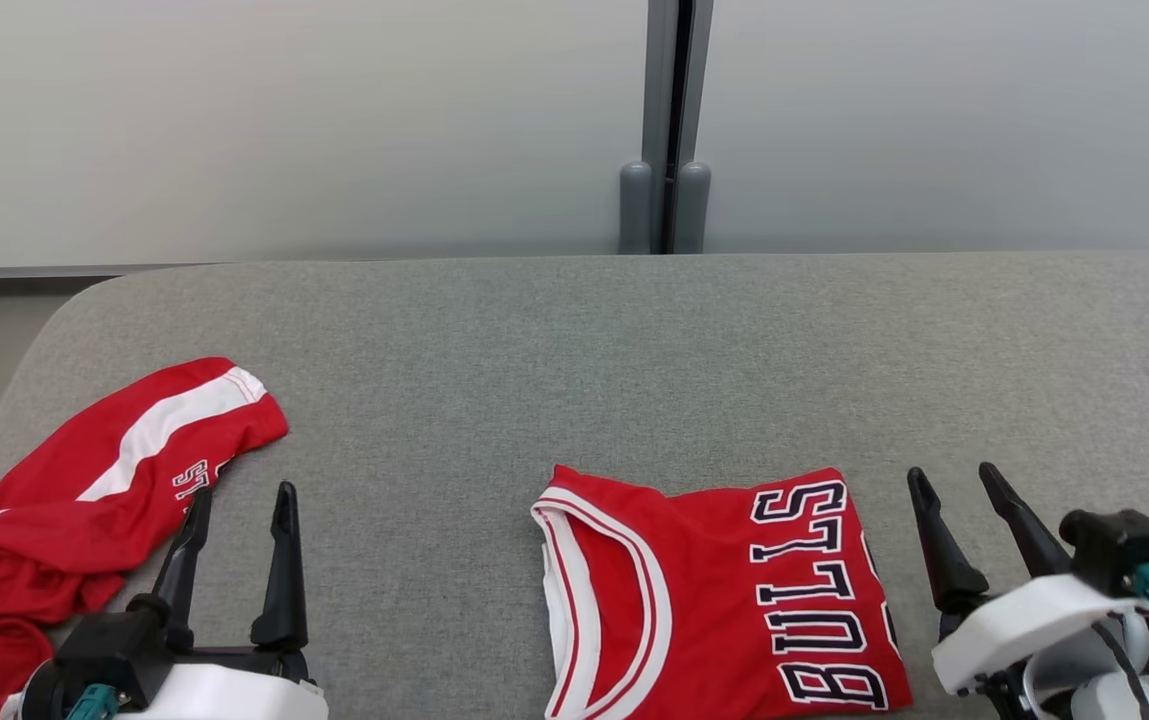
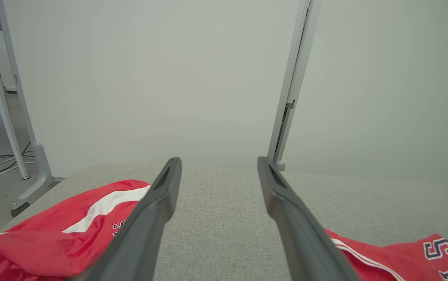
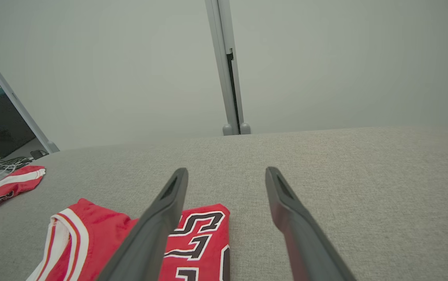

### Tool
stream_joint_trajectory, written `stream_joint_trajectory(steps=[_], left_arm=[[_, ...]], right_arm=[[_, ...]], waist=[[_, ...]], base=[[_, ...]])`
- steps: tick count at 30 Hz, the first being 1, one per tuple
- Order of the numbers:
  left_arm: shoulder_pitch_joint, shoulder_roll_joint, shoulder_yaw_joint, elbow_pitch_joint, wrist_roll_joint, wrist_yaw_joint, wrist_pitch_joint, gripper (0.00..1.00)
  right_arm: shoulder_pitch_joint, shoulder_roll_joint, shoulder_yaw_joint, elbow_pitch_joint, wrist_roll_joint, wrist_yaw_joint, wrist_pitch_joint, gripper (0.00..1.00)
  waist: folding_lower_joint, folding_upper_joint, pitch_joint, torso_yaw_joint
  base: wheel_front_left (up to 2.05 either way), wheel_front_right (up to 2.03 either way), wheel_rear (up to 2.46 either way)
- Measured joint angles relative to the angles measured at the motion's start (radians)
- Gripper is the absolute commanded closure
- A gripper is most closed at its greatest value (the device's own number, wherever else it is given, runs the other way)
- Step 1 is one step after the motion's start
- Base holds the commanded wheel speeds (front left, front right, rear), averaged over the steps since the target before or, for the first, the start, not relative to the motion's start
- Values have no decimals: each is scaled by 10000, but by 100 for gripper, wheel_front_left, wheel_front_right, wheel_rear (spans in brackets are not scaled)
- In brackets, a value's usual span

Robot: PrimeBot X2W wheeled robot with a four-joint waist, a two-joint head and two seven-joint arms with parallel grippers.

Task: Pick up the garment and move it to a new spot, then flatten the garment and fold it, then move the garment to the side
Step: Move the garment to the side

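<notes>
While both arms sit low at the near edge, the red sleeveless jersey with white-trimmed neck and dark-outlined BULLS lettering (image 1: 719, 590) lies folded into a compact rectangle on the grey woven-fabric table top (image 1: 574, 340), at about 5 o'clock in the head view. Fold looks finished: edges fairly square, cloth flat, no loose strap trailing. Judged from that, pick-up, flattening and folding are done; what seems left is shifting the packet to the side, unless this spot already counts as the side, which I cannot tell. Second piece, a crumpled red garment with a white stripe (image 1: 84, 490), heaps at 8 o'clock, unfolded. Left gripper (image 1: 243, 492) at 7 o'clock: jaws spread wide, nothing between them, one finger crossing the crumpled garment's edge, contact unclear. Right gripper (image 1: 954, 472) at 4 o'clock: jaws likewise spread, empty, just beside the jersey's lettered edge, apart from it.
</notes>
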State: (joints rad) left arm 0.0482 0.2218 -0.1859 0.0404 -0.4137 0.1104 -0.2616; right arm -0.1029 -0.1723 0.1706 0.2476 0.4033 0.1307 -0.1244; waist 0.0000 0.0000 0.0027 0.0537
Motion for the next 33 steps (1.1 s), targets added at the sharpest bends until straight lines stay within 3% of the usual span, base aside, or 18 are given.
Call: stream_joint_trajectory(steps=[15,23,25,26,33], left_arm=[[-144,-96,-199,290,84,-148,0,0],[-168,-98,-234,384,77,-182,0,0],[-168,-100,-244,395,75,-180,0,0],[-168,-100,-255,399,73,-180,0,0],[-282,-119,-487,336,71,-251,0,0]], right_arm=[[-1169,105,209,3028,867,0,3120,0],[-1240,82,569,3524,1613,-2,4539,0],[-1239,29,646,3448,1705,-2,4552,59],[-1237,0,686,3386,1747,-2,4495,98],[-1474,-286,945,3158,1733,0,3868,100]], waist=[[0,0,206,778],[0,0,201,1135],[0,0,199,1152],[0,0,198,1151],[0,0,147,782]], base=[[0,0,0],[0,0,0],[0,0,0],[0,0,0],[0,0,0]])
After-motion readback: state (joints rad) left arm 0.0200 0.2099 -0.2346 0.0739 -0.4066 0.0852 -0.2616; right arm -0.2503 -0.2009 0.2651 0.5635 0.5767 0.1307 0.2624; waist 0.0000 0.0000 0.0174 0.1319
